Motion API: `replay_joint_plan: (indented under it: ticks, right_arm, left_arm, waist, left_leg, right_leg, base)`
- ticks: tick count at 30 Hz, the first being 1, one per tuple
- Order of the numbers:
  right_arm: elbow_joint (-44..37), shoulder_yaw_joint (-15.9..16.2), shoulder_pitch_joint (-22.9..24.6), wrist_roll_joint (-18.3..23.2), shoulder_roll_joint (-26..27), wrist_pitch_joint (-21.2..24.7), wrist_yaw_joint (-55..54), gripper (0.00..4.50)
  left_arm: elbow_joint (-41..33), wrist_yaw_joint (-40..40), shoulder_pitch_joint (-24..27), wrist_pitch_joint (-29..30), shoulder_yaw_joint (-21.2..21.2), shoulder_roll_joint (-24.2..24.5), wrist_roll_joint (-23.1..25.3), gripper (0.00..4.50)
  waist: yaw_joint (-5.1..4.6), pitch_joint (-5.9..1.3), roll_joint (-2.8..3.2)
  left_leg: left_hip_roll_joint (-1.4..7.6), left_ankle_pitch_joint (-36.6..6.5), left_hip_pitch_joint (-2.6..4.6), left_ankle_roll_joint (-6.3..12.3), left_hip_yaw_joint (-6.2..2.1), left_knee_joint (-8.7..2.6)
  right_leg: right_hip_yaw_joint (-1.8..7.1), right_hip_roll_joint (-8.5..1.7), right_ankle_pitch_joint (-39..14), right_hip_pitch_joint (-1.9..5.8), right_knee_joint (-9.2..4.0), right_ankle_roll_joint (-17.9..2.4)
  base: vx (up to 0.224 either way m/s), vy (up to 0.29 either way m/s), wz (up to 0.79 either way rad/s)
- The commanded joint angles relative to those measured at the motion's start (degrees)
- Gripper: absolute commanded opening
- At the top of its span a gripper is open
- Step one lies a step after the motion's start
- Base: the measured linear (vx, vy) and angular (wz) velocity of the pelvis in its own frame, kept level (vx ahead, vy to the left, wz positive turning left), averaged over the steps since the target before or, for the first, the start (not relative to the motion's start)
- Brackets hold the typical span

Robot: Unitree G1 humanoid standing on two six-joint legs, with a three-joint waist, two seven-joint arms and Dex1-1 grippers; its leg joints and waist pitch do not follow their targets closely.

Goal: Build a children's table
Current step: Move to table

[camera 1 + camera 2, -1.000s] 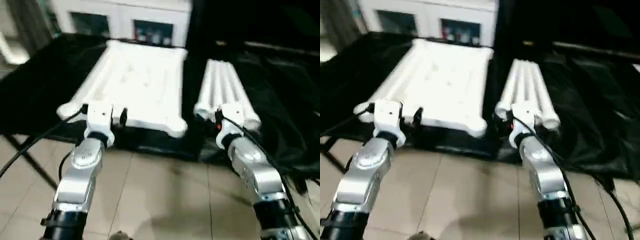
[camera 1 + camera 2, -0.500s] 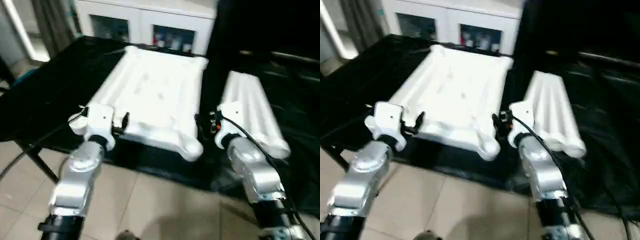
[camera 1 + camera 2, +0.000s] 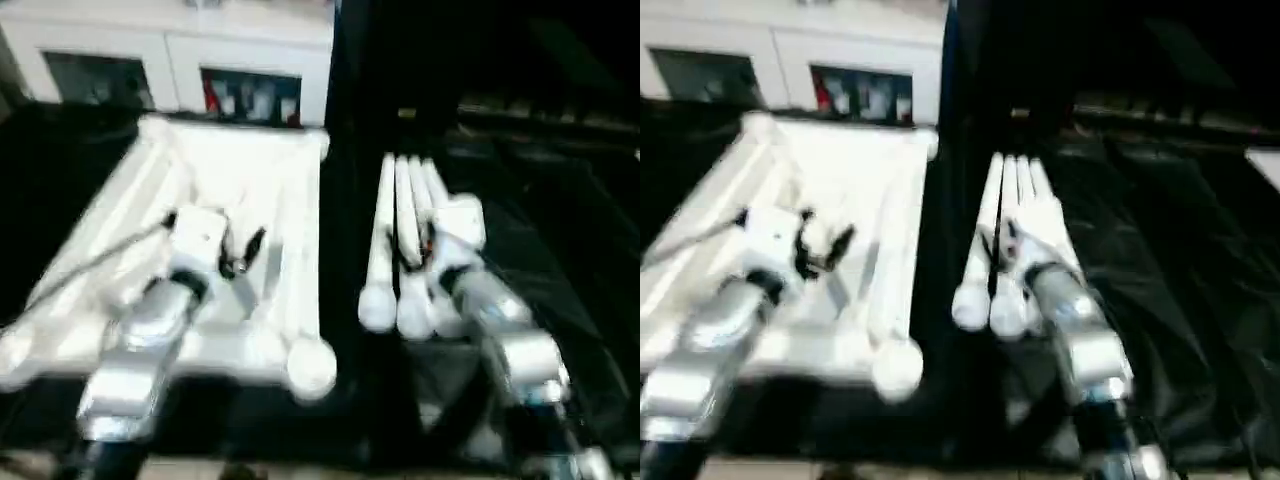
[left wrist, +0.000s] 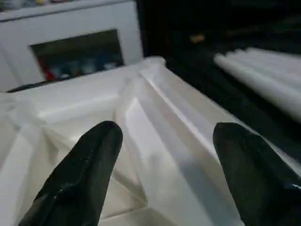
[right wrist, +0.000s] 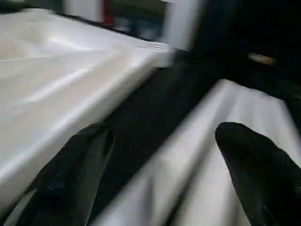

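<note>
On the black cloth: we list a white tabletop (image 3: 230, 200), ribbed underside up.
Beside it: bundled white tapered legs (image 3: 400, 240).
Left gripper (image 4: 164, 165): fingers spread, empty.
Right gripper (image 5: 160, 174): fingers spread, empty.

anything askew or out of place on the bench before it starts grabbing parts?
Nothing stands out. The tabletop lies flat, ribbed underside up, on the black cloth. The legs lie bundled side by side to its right, apart from it. Both grippers are open and empty.

Legible text, labels, brands, numbers, signs: we find none. The items behind the cabinet (image 3: 170, 60) glass at 12 o'clock are too blurred for us to read any lettering.
</note>
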Motion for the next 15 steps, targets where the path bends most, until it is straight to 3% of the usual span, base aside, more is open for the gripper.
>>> replay_joint_plan:
  ticks: [1,2,3,4,5,6,7,8,9,10,13,14,15]
  right_arm:
    - [-3.8,-0.2,0.8,2.4,-3.5,0.2,5.7,3.91]
    - [-4.6,-0.1,0.7,3.4,-4.5,0.2,7.9,3.91]
    - [-5.0,-0.1,0.7,3.9,-5.0,0.2,9.1,3.91]
    - [-5.2,-0.4,0.5,4.1,-5.3,0.3,10.0,3.91]
    - [-5.4,-0.6,0.3,4.7,-5.8,0.7,11.3,3.91]
    - [-5.4,-0.6,0.3,4.7,-5.8,0.7,11.3,3.91]
    - [-6.4,-0.7,-0.5,6.5,-7.8,1.5,15.9,3.91]
    - [-7.0,-0.4,-0.9,7.4,-8.9,1.9,18.2,3.91]
    - [-7.0,-0.4,-0.9,7.4,-8.9,1.9,18.2,3.91]
    - [-7.7,0.2,-1.4,8.6,-10.8,2.9,21.6,3.91]
    - [-8.5,1.2,-1.8,9.8,-13.4,4.0,26.0,3.91]
    - [-8.8,2.4,-2.0,10.0,-15.9,4.2,29.4,3.91]
    - [-8.8,2.4,-2.0,10.0,-16.1,4.2,29.6,3.91]
  left_arm:
    - [-1.6,-6.6,0.2,-1.5,-0.2,2.3,-2.5,3.63]
    - [-1.8,-9.0,0.1,-1.9,0.0,3.3,-3.5,3.63]
    - [-1.9,-10.5,0.0,-2.3,0.0,3.9,-4.0,3.63]
    - [-1.9,-11.7,-0.1,-2.7,-0.1,4.5,-4.8,3.63]
    - [-1.9,-13.0,-0.2,-3.5,-0.2,5.2,-5.2,3.63]
    - [-1.9,-13.0,-0.2,-3.5,-0.2,5.2,-5.2,3.63]
    - [-2.2,-18.1,-0.3,-3.7,-1.1,8.1,-6.7,3.63]
    - [-2.5,-20.4,-0.4,-2.1,-1.8,9.7,-7.4,3.63]
    - [-2.5,-20.4,-0.4,-2.1,-1.8,9.7,-7.4,3.63]
    - [-3.0,-23.9,-0.8,0.3,-3.2,11.9,-7.9,3.63]
    - [-2.8,-27.8,-1.5,2.5,-5.6,14.8,-7.0,3.63]
    - [-2.9,-31.7,-2.1,6.7,-7.4,17.0,-8.1,3.63]
    - [-2.9,-31.9,-2.1,7.0,-7.5,17.2,-8.2,3.63]
  waist:
    - [-0.45,-4.42,1.26]
    - [0.64,-3.24,0.4]
    - [1.98,-2.62,0.41]
    - [1.49,-2.05,0.17]
    - [1.29,-1.75,1.24]
    - [0.88,-1.44,1.13]
    - [0.72,-1.42,1.73]
    - [0.44,-1.4,1.6]
    - [0.57,-1.36,1.97]
    - [0.72,-1.45,1.98]
    - [1.05,-1.6,1.83]
    - [1.11,-1.84,1.64]
    - [1.21,-1.81,1.63]
  left_leg:
    - [9.48,27.2,4.7,19.94,-4.74,-2.73]
    - [3.79,10.1,0.93,12.78,0.0,-3.01]
    - [3.06,-3.5,1.95,4.73,1.79,-3.43]
    - [3.15,-6.9,2.09,2.53,2.2,-4.25]
    - [4.18,-13.8,3.45,-0.57,2.43,-5.7]
    - [4.42,-18.1,3.87,-1.26,2.55,-6.39]
    - [4.84,-22.1,4.47,-2.22,2.46,-6.84]
    - [5.04,-28.3,4.35,-3.91,2.09,-7.6]
    - [5.05,-30.3,4.89,-4.66,2.19,-7.8]
    - [4.95,-30.5,5.37,-4.74,2.36,-7.69]
    - [4.96,-26.6,4.9,-3.85,2.83,-7.72]
    - [4.97,-23.2,4.82,-2.79,3.34,-7.59]
    - [4.86,-23.0,4.89,-2.58,3.46,-7.55]
  right_leg:
    - [7.31,-10.83,15.7,0.13,-2.4,2.9]
    - [6.74,-11.01,13.9,2.96,-5.83,-0.6]
    - [6.29,-10.5,2.5,3.28,-8.16,-2.8]
    - [5.97,-9.79,-3.2,3.45,-8.54,-3.6]
    - [5.17,-8.33,-13.7,2.88,-8.86,-5.6]
    - [5.15,-7.86,-17.5,2.58,-9.19,-5.9]
    - [5.17,-7.99,-20.3,2.3,-9.33,-6.2]
    - [5.37,-8.34,-23.4,2.55,-9.45,-5.7]
    - [5.48,-8.58,-23.4,2.19,-9.7,-5.7]
    - [5.79,-8.88,-22.6,2.09,-9.87,-5.9]
    - [6.17,-9.0,-19.6,2.35,-9.65,-6.0]
    - [6.15,-8.78,-16.7,2.42,-9.24,-6.3]
    - [6.02,-8.63,-17.0,2.28,-9.19,-6.4]
  base:
    - [0.0,0.0,0.0]
    - [0.0,0.0,0.0]
    - [0.0,0.0,0.0]
    - [-0.059,0.046,-0.04]
    - [-0.064,0.051,-0.02]
    - [-0.064,0.051,-0.02]
    - [-0.059,0.064,-0.05]
    - [-0.047,0.069,-0.12]
    - [-0.074,0.096,-0.13]
    - [-0.048,0.062,-0.1]
    - [0.0,0.0,0.0]
    - [0.0,0.0,0.0]
    - [0.0,0.0,0.0]
